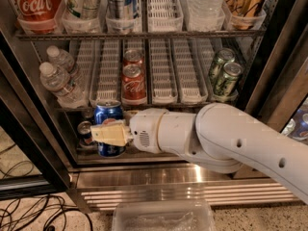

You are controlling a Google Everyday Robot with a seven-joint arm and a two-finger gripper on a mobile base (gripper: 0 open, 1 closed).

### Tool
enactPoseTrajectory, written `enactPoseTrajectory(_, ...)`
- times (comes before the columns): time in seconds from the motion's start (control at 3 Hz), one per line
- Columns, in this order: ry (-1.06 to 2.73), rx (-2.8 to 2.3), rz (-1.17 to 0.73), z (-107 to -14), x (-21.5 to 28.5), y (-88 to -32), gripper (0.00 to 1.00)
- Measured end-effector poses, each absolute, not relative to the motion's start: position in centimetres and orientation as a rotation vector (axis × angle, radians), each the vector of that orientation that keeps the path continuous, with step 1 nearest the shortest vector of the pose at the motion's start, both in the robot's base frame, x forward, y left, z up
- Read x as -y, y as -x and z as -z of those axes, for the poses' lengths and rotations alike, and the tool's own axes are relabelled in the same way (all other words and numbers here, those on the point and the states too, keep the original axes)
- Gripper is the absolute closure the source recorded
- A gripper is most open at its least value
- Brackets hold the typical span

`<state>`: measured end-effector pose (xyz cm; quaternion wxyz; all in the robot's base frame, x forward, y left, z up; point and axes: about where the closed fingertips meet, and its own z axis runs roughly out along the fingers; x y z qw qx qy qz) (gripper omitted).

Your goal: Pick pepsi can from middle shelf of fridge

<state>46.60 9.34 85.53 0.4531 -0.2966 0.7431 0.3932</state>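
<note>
Just right of the water bottles, the Pepsi can sits in the lower left of the frame, just in front of the shelf lip. My hand is clamped across its middle, with one pale finger lying over its front. To do this well, I judge I should grip firmly and draw straight back out of the fridge, level and clear of the red cans to the right. The can stands upright, long axis vertical, silver top up.
</note>
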Motion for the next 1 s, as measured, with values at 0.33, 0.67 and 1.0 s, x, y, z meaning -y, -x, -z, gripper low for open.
enactPoseTrajectory(0.33,0.875,-1.800,-1.050,-85.7,-9.3,-44.9,1.00)
enactPoseTrajectory(0.67,0.997,-1.778,-1.068,-85.8,-9.7,-43.2,1.00)
enactPoseTrajectory(1.0,1.006,-1.778,-1.076,-85.8,-9.9,-42.9,1.00)
